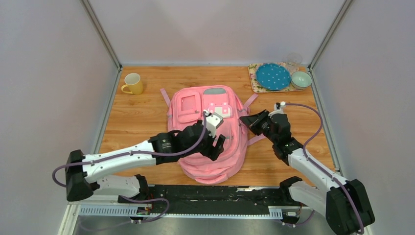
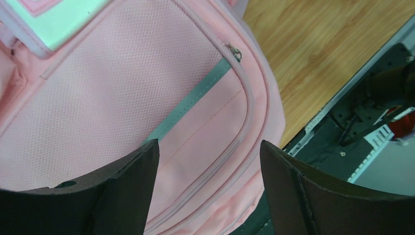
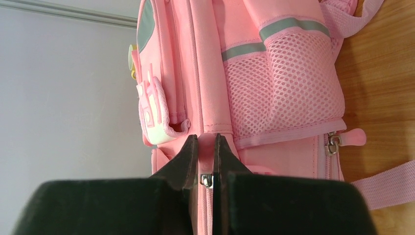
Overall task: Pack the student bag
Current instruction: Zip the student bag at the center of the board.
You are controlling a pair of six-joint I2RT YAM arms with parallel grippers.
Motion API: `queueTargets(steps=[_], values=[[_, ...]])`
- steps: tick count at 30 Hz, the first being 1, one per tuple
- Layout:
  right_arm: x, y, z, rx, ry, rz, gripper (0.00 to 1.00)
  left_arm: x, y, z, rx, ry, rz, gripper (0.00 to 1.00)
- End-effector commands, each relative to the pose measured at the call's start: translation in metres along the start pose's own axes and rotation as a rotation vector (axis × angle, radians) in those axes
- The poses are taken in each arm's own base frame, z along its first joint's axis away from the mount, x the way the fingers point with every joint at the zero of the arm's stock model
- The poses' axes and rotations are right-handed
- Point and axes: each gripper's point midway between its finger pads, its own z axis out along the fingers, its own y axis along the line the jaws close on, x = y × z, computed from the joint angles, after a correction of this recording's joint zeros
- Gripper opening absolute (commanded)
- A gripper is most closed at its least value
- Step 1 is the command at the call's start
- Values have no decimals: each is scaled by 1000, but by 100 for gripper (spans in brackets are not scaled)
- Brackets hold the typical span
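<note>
My right gripper (image 3: 206,139) has its jaws pinched together on what looks like a small metal zip pull (image 3: 208,180) at the side of the large pink fabric backpack (image 1: 210,169). My left gripper (image 2: 209,147) hangs empty, jaws wide apart, over the bag's lower front. The bag lies front-up in the middle of the wooden table (image 1: 142,117). My call: draw the pull along its track while the left presses the fabric down. Only the right wrist view shows that pull; only the top view shows the whole yellow mug (image 1: 132,83), far left.
</note>
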Motion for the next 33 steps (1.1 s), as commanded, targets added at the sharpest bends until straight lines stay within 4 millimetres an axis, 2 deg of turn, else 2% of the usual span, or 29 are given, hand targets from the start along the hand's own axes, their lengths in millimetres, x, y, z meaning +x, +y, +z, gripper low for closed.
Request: queueTargets(steps=[1,5,12,15,18,19,20,22,23,25,26,28,33], values=[[-10,23,-8,-67,-39,-31,0,1,-4,14,-81,0,3,82],[-11,23,-12,-67,-46,-36,0,3,-11,28,-154,27,56,82],[-9,23,-18,-68,-44,-39,0,-6,-34,43,-145,-5,88,83],[-9,23,-20,-72,-47,-38,0,-6,-31,48,-179,-3,100,83],[-9,24,-23,-81,-49,-39,0,-2,-20,54,-263,31,140,81],[-8,24,-23,-82,-48,-39,0,-1,-16,55,-287,34,150,79],[-9,25,-24,-86,-48,-40,0,5,-14,60,-300,49,160,69],[-9,28,-25,-95,-47,-44,0,12,-10,63,-314,65,173,57],[-9,29,-25,-98,-47,-45,0,19,-8,66,-323,84,181,43],[-10,29,-24,-97,-50,-49,0,32,-5,67,-325,118,194,29],[-10,31,-24,-104,-50,-50,0,36,-4,67,-320,129,194,14],[-11,30,-22,-101,-54,-48,0,50,-3,66,-298,160,198,0],[-20,29,-12,-90,-96,-48,0,81,-5,61,-196,210,205,0]])
